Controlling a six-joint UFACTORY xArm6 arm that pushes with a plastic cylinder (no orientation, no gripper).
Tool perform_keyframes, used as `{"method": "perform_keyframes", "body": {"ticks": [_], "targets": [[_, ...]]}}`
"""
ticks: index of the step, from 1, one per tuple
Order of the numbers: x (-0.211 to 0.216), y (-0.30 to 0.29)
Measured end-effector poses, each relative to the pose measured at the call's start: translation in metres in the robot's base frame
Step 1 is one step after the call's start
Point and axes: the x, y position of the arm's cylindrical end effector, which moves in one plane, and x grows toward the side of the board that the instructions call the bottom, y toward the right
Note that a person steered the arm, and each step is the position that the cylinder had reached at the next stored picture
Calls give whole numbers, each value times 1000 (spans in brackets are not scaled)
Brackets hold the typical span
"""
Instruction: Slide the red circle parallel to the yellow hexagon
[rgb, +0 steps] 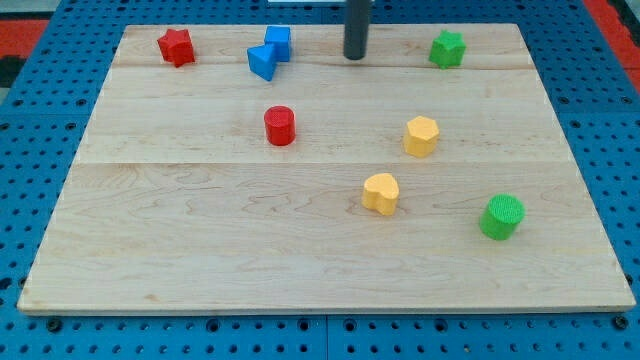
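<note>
In the camera view, a light wooden table sits on a blue board full of little holes. There is no claw here, so nothing is open or closed; the arm ends in a dark rod, and my tip touches down near the view's top, a bit right of the middle. It is not touching any block. The red circle stands below my tip and to its left, well apart from it, near the middle of the table. The yellow hexagon is to the right of the red circle, at almost the same height in the view, with bare wood between them. A yellow heart lies just below the hexagon. A green circle sits near the view's right side. A green block is right of my tip. Two blue blocks touch each other left of my tip, and a red star sits farther left.
</note>
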Motion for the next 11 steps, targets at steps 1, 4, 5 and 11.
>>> {"method": "perform_keyframes", "body": {"ticks": [1,4,5,11], "targets": [[0,-57],[44,-150],[46,-145],[117,6]]}}
